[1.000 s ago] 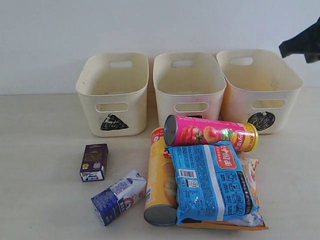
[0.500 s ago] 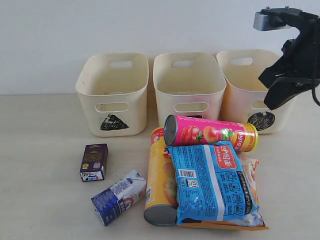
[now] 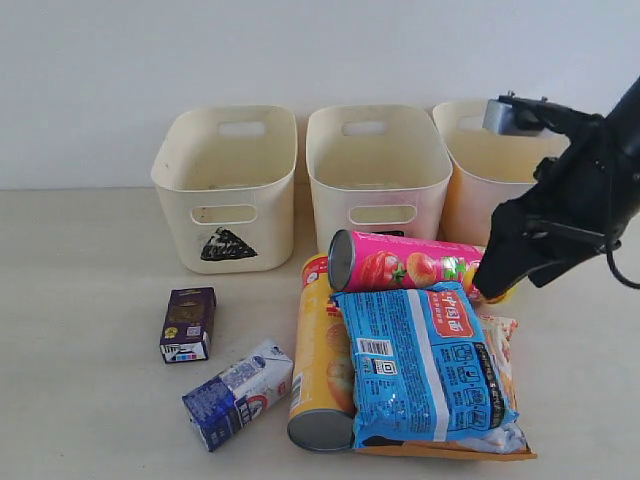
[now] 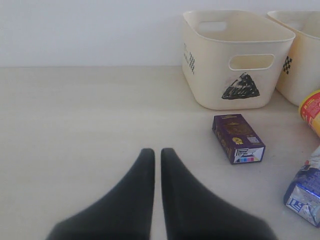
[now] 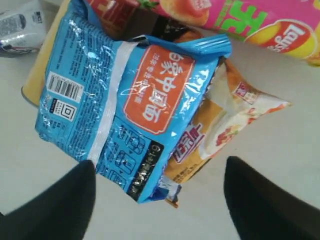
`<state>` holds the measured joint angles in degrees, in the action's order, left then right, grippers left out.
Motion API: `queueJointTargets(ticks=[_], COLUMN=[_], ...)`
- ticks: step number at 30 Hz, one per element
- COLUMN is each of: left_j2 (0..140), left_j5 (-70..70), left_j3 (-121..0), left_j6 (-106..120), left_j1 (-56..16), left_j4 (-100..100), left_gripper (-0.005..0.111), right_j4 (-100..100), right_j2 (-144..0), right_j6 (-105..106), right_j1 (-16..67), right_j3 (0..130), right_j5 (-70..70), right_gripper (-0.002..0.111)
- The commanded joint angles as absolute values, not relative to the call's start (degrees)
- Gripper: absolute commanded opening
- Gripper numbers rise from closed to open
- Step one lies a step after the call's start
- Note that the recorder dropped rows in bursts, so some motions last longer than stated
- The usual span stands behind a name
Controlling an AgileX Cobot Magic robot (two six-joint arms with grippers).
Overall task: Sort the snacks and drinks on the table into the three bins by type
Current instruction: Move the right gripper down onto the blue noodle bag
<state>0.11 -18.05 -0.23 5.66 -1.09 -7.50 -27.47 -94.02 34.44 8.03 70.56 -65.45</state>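
Pale table point(image 3: 90, 400) against a plain white wall carries all the goods. The blue bag point(image 5: 120, 105) lies flat directly beneath the right gripper point(image 5: 160, 167), whose fingers are spread wide and hold nothing; in the right wrist view the bag's lower edge sits between them. Under that bag the orange bag point(image 5: 225, 125) pokes out to one side, nearer one finger than the other. Past both bags from the gripper lies the pink can point(image 3: 420, 265) on its side, and in the exterior view the right gripper point(image 3: 500, 275) hangs above the table, in front of that can's yellow-ended tip. The yellow can point(image 3: 322, 370) lies partly under the blue bag's far edge. Behind the right gripper stands one cream bin point(image 3: 470, 170), its mark hidden by the arm, with the middle bin point(image 3: 378, 180) beside it. The left gripper point(image 4: 157, 155) is well above bare table, fingers pressed nearly together with only a thin slit and nothing between them. Ahead of it and off to one side lie the purple carton point(image 4: 237, 139) and, closer, the blue-and-white carton point(image 4: 305, 192); the triangle bin point(image 4: 235, 65) stands beyond the purple carton.
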Motion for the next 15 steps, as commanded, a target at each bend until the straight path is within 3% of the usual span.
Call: queueJointTargets(ticks=[1, 4, 9, 15], left_j2=[0.0, 0.0, 0.0, 0.0], left_j5=[-17.43, -17.43, -17.86, -17.86], left_j3=[0.0, 0.0, 0.0, 0.0], left_j6=[5.68, 5.68, 5.68, 5.68], left_j1=[-1.4, -1.4, -1.4, -1.4], left_j4=[-7.76, -7.76, -7.76, -7.76], left_gripper=[0.004, 0.004, 0.004, 0.004], right_j4=[-30.4, -33.64, -40.25, -47.85], right_j2=[-95.9, -98.42, -102.96, -107.29], right_j6=[36.76, 38.86, 43.2, 48.79], right_j1=[7.98, 7.86, 7.86, 7.86], right_j3=[66.28, 63.84, 62.64, 62.64], right_j5=[-62.09, -60.31, -59.55, -59.22], right_gripper=[0.072, 0.073, 0.087, 0.088])
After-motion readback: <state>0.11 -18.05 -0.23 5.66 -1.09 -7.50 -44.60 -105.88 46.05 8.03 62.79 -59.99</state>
